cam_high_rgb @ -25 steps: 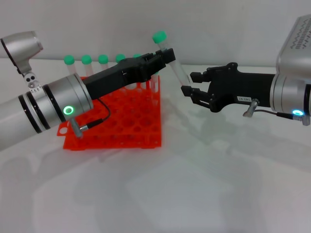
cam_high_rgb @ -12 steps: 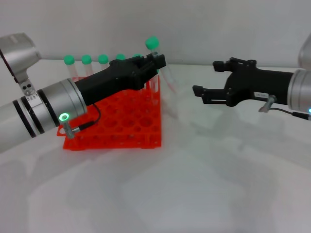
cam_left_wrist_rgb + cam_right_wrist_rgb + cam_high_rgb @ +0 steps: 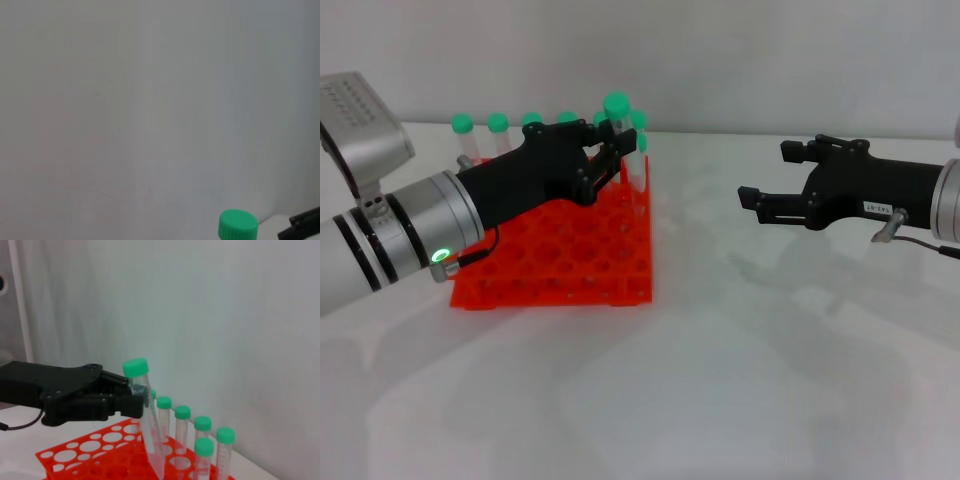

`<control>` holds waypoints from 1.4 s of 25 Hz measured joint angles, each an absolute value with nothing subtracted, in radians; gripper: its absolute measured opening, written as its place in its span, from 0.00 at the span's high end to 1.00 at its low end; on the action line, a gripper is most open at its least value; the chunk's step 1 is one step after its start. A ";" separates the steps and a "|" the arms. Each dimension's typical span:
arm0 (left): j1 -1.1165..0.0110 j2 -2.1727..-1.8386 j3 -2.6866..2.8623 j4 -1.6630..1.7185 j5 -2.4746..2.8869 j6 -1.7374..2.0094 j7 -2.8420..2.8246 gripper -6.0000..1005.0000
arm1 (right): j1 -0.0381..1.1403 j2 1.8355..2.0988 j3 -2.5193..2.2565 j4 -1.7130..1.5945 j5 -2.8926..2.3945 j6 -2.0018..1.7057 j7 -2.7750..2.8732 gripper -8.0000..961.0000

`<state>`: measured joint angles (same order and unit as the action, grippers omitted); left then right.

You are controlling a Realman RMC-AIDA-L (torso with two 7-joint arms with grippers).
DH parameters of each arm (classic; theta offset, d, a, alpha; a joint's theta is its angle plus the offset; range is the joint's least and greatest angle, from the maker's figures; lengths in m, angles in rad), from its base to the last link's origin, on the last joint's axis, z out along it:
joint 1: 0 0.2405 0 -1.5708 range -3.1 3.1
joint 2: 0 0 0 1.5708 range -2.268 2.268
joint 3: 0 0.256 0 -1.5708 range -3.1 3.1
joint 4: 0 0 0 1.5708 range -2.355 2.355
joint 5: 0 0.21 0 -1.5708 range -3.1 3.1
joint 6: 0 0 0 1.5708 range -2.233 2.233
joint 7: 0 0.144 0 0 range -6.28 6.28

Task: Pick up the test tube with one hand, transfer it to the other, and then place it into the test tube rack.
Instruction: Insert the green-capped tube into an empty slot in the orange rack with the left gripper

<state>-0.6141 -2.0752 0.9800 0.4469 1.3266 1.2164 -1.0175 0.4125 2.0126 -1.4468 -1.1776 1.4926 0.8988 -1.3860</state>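
Writing on the right tool's (image 3: 752, 203) label was unreadable to us. Our left tool (image 3: 605, 150) gripped the test tube (image 3: 618, 128) over the test tube rack's (image 3: 560, 265) far edge; right tool hung open, empty, above bare counter (image 3: 720, 380).

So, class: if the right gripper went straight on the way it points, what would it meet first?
Probably the test tube held by the left gripper over the test tube rack; depth is uncertain.

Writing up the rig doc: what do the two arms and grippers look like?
Left gripper: long, black, on a silver arm with black bands, green glowing ring and thin black cable. Right gripper: black, two-fingered, white label, silver-white arm, small metal connector with cable.
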 joint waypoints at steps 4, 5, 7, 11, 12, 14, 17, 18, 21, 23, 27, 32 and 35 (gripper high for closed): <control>-0.597 -2.077 0.980 0.447 1.327 1.216 -0.933 0.80 | 0.408 2.013 -1.446 -1.171 1.493 0.900 -1.381 0.10; -0.593 -2.077 0.980 0.447 1.327 1.216 -0.921 0.80 | 0.408 2.012 -1.445 -1.170 1.493 0.900 -1.379 0.10; -0.580 -2.077 0.978 0.451 1.323 1.215 -0.901 0.80 | 0.407 2.012 -1.445 -1.168 1.493 0.901 -1.376 0.10; -0.536 -2.081 0.974 0.489 1.319 1.194 -0.857 0.80 | 0.407 2.011 -1.441 -1.166 1.493 0.901 -1.375 0.10; -0.527 -2.082 0.974 0.495 1.316 1.186 -0.850 0.80 | 0.406 2.011 -1.439 -1.166 1.493 0.901 -1.375 0.10; -0.512 -2.083 0.974 0.501 1.307 1.177 -0.830 0.80 | 0.406 2.011 -1.436 -1.166 1.493 0.901 -1.374 0.10; -0.485 -2.081 0.973 0.502 1.267 1.166 -0.770 0.80 | 0.409 2.011 -1.434 -1.162 1.493 0.900 -1.374 0.10; -0.478 -2.080 0.973 0.502 1.253 1.160 -0.753 0.80 | 0.412 2.011 -1.434 -1.159 1.493 0.900 -1.374 0.10; -0.463 -2.077 0.972 0.495 1.180 1.115 -0.691 0.80 | 0.416 2.011 -1.434 -1.153 1.493 0.900 -1.374 0.10; -0.466 -2.076 0.972 0.491 1.170 1.099 -0.686 0.80 | 0.420 2.011 -1.434 -1.149 1.492 0.898 -1.374 0.10; -0.511 -2.074 0.972 0.465 1.164 1.032 -0.691 0.80 | 0.438 2.013 -1.434 -1.129 1.492 0.897 -1.375 0.10; -0.603 -2.057 0.973 0.382 1.167 1.005 -0.715 0.80 | 0.462 2.015 -1.434 -1.101 1.492 0.895 -1.380 0.10; -0.626 -2.059 0.979 0.374 1.172 1.005 -0.736 0.80 | 0.467 2.016 -1.434 -1.093 1.492 0.892 -1.381 0.10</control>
